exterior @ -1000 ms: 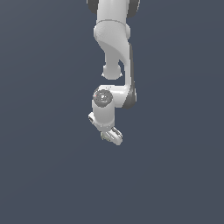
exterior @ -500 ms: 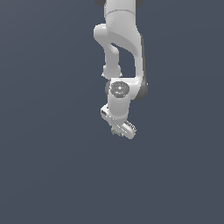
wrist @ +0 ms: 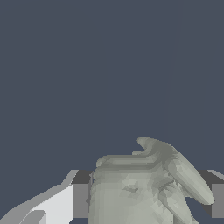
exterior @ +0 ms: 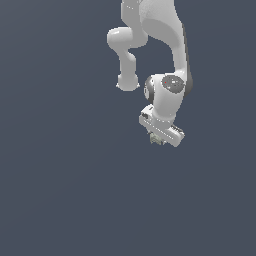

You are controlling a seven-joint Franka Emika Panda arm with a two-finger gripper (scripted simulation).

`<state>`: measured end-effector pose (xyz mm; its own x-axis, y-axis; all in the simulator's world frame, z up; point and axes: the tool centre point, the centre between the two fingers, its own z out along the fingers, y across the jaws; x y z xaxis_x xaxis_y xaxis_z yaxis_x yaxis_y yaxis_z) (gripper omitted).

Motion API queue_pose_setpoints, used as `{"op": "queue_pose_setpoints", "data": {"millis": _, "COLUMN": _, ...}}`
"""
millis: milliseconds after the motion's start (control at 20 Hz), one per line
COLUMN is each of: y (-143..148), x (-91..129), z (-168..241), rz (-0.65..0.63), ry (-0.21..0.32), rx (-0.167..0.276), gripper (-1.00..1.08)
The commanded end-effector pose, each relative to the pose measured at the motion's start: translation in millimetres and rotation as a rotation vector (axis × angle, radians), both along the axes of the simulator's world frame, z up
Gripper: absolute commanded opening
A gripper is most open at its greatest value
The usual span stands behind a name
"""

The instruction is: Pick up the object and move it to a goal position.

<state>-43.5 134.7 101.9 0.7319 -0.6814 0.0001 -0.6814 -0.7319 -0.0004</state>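
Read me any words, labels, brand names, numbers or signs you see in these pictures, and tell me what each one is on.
There are none to read. The white arm, the gripper, the pale grey-green object between its fingers and the plain dark backdrop carry no lettering, numbers or signs in either view. The round cap on the arm's joint shows only a faint red speck, too small to read as anything.

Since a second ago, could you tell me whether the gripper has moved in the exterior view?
Yes. The gripper has shifted toward the exterior view's right against the frame edges and the arm's fixed base. The object sits between its fingers.
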Motion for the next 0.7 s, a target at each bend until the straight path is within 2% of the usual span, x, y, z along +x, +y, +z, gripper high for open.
{"op": "queue_pose_setpoints", "data": {"millis": 0, "y": 23, "x": -8, "z": 9, "rz": -0.002, "ry": 0.000, "rx": -0.001, "gripper": -1.00}}
{"op": "queue_pose_setpoints", "data": {"millis": 350, "y": 67, "x": -21, "z": 24, "rz": -0.002, "ry": 0.000, "rx": -0.001, "gripper": -1.00}}
{"op": "queue_pose_setpoints", "data": {"millis": 650, "y": 78, "x": -23, "z": 28, "rz": -0.002, "ry": 0.000, "rx": 0.000, "gripper": -1.00}}
